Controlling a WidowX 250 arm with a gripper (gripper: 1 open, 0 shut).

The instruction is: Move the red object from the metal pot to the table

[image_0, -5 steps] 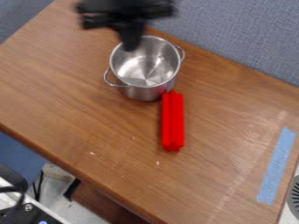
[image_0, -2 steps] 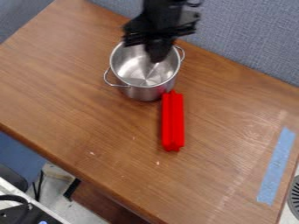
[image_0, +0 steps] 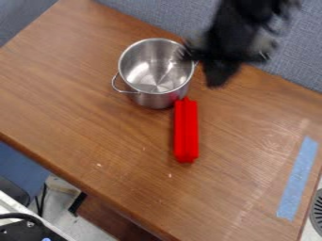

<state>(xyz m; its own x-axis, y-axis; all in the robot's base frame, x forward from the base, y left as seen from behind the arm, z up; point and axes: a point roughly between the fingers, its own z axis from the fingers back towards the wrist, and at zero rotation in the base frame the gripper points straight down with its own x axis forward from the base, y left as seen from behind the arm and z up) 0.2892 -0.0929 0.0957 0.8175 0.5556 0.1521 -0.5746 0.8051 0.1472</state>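
Note:
The red object (image_0: 185, 129) lies flat on the table (image_0: 75, 104), just in front of and to the right of the metal pot (image_0: 156, 72), one end almost touching the pot's base. The steel pot stands upright and looks empty inside. My gripper (image_0: 217, 73) is a dark, motion-blurred shape hanging above the table to the right of the pot, behind the red bar and apart from it. Its fingers look shut with nothing between them.
A strip of blue tape (image_0: 297, 176) runs along the table near its right edge. Grey-blue wall panels stand behind the table. Cables and floor clutter show below the front left edge.
The gripper has swept from above the pot's back rim over to the right side of the pot. The red object and the pot have stayed in place.

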